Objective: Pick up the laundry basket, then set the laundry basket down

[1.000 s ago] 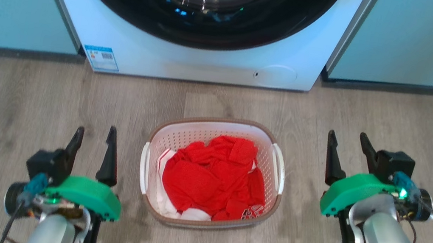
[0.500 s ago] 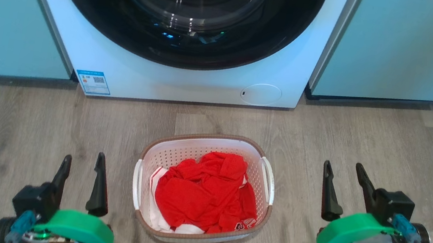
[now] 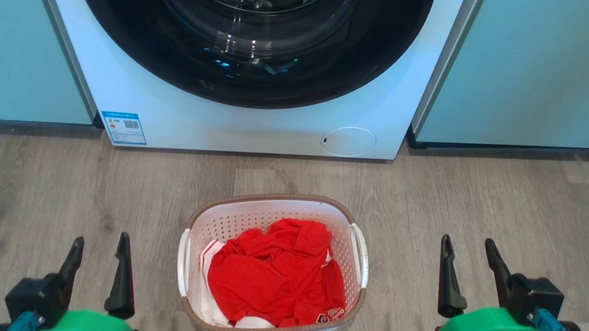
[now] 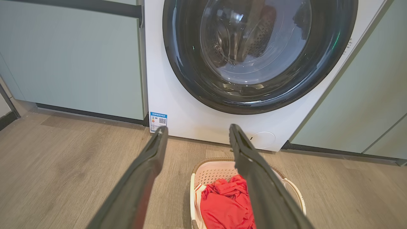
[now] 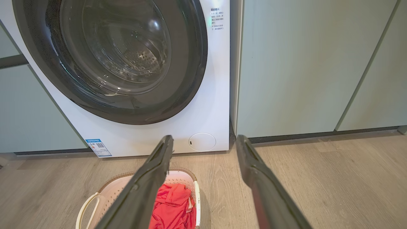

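Fingers of the left hand [image 3: 102, 239] are sitting spread apart at the lower left, gripping nothing and hanging clear of the basket's side. In the middle, the laundry basket [image 3: 239, 221] is resting on the wood floor [image 3: 4, 192], just in front of the washing machine [image 3: 253, 130] and between both hands, with red clothes [image 3: 278, 274] bunched up inside. Over on the right, the right hand [image 3: 467, 241] is hovering beside it, not touching, fingers also apart and holding nothing.
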Controlling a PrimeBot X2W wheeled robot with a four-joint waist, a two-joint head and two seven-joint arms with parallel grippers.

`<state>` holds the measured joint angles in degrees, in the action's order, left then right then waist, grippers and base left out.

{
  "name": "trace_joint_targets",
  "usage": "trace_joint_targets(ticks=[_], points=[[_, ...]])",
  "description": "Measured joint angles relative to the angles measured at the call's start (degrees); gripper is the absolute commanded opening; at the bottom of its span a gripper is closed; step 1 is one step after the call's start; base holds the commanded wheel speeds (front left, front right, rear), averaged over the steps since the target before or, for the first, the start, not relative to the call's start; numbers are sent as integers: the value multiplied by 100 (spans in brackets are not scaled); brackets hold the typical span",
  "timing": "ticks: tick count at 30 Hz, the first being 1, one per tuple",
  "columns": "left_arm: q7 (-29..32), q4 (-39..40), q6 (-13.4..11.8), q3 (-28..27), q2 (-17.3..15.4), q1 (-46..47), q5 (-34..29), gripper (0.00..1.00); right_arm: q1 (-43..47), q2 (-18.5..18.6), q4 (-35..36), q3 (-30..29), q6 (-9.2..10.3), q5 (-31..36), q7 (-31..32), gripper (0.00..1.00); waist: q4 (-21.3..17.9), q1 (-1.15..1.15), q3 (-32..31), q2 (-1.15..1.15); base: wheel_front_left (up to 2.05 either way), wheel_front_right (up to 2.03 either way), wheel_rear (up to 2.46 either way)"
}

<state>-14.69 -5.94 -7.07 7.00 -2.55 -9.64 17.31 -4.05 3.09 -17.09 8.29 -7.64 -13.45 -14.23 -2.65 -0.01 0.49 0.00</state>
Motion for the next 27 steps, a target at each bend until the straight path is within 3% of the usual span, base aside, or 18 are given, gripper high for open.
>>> trace_joint_targets(ticks=[13, 14, 20, 27], points=[[0, 14, -1, -18, -2, -120, -26, 100, 3, -19, 36, -66, 0, 87, 0, 100, -18, 0, -49, 0, 0, 0, 0], [0, 2, 0, -14, 0, -120, -26, 0, 3, -19, 24, -67, 0, 87, 2, 0, -20, 0, -46, 0, 0, 0, 0], [9, -549, 1, 1, 52, -229, 0, 0, 285, -32, -504, -49, 0, 75, 10, 0, -19, 0, -47, 0, 0, 0, 0], [105, -602, 59, -8, 57, -264, 431, 0, 399, -32, -530, -68, 0, -375, 80, 0, -3, 0, -46, 0, 0, 0, 0]])
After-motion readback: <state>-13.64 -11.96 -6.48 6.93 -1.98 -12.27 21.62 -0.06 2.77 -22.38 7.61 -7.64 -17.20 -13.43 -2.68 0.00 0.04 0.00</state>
